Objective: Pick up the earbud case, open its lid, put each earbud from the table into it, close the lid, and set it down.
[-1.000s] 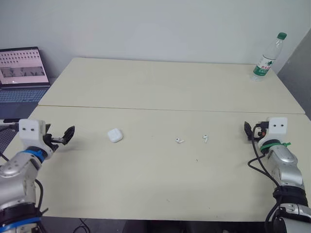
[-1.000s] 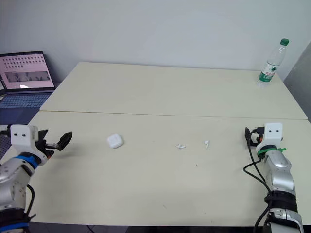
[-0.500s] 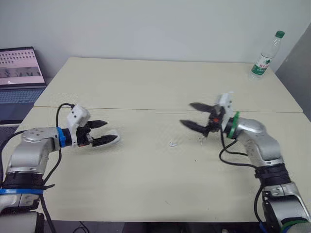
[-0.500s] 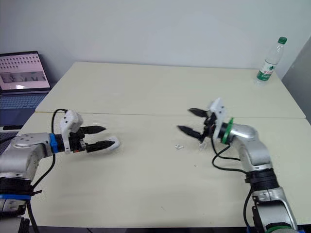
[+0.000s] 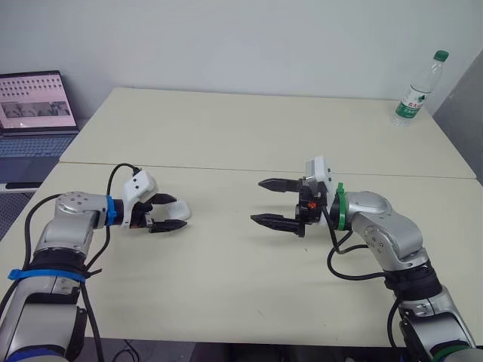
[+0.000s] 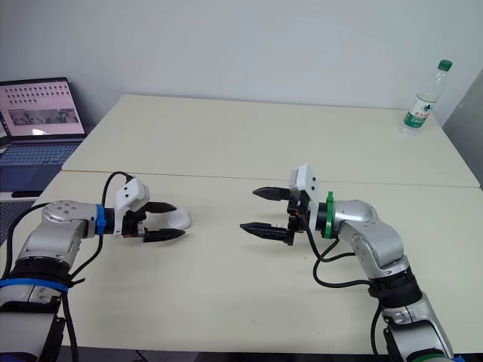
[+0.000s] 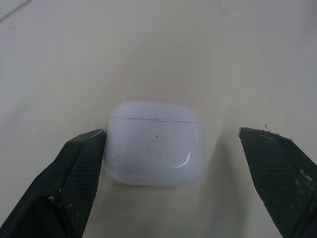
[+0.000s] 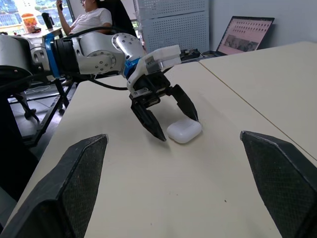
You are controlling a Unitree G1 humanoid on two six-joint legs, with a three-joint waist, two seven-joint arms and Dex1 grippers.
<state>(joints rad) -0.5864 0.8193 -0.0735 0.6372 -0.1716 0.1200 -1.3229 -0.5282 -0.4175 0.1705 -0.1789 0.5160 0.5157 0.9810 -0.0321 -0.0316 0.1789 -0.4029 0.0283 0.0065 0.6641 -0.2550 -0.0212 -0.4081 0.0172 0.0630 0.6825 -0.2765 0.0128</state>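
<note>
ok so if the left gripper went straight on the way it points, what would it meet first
The earbud case. It lies on the table dead ahead, between the left gripper's open fingers.

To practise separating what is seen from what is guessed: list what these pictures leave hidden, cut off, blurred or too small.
Earbuds: not made out on the table; the right gripper and its wrist cover part of it in the eye views.
Earbud case: left gripper partly hides it in the eye views; contact unclear in the left wrist view.
Laptop: cut by the left edge, screen too small.
Bottle label: too small.
</note>
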